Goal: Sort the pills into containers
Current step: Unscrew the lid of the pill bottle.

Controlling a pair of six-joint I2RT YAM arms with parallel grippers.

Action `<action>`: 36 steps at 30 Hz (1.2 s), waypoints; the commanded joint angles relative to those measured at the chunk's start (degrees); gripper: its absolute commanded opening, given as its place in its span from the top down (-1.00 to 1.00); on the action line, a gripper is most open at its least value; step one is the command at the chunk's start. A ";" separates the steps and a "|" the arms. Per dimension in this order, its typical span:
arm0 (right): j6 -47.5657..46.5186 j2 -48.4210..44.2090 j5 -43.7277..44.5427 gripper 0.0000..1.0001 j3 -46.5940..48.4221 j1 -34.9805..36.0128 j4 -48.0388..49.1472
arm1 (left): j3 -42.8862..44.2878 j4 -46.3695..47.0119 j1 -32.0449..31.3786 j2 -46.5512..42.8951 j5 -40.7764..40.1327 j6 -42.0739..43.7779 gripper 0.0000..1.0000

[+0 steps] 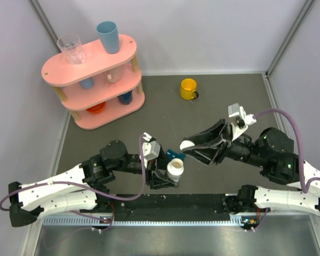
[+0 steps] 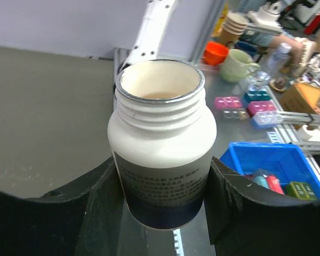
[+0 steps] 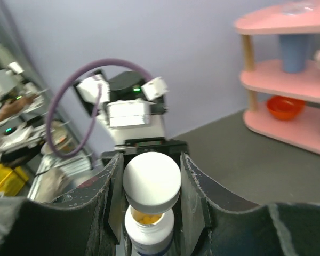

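The uncapping step looks done and the pouring step has not begun. The left jaws are clamped on the lower body of the white bottle (image 2: 160,138), one on each side of its label, holding it roughly upright with the threaded mouth bare. The right jaws are closed on the white cap (image 3: 151,178), gripping it by its rim. From the overhead camera the cap sits clear of the bottle, up and toward the right arm's side, not touching it. The right wrist view looks past the cap into the mouth, where yellow-orange pills (image 3: 144,217) show inside.

The dark-teal pill box (image 1: 174,154) lies on the dark counter (image 1: 218,101) just behind the bottle, between the two sets of jaws. Only a corner of it shows, so I cannot tell whether its compartments are open.

The next move, as I judge it, calls for two things. The right arm has to get the cap out of the way — set down on a bare patch of counter, well apart from the box. The left arm then has to bring the bottle's mouth over one compartment and tip it slowly. A fast tilt would likely spill several pills at once — past a compartment that small.
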 commanded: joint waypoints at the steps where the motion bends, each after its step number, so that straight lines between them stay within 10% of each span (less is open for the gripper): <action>1: 2.01 -1.43 20.46 1.00 0.42 0.45 -8.70 | 1.18 -6.10 0.19 -1.40 -9.00 2.65 1.00; 36: 1.14 5.86 11.08 1.00 1.83 0.36 -14.95 | 5.31 -8.75 0.19 3.79 -16.84 3.89 1.00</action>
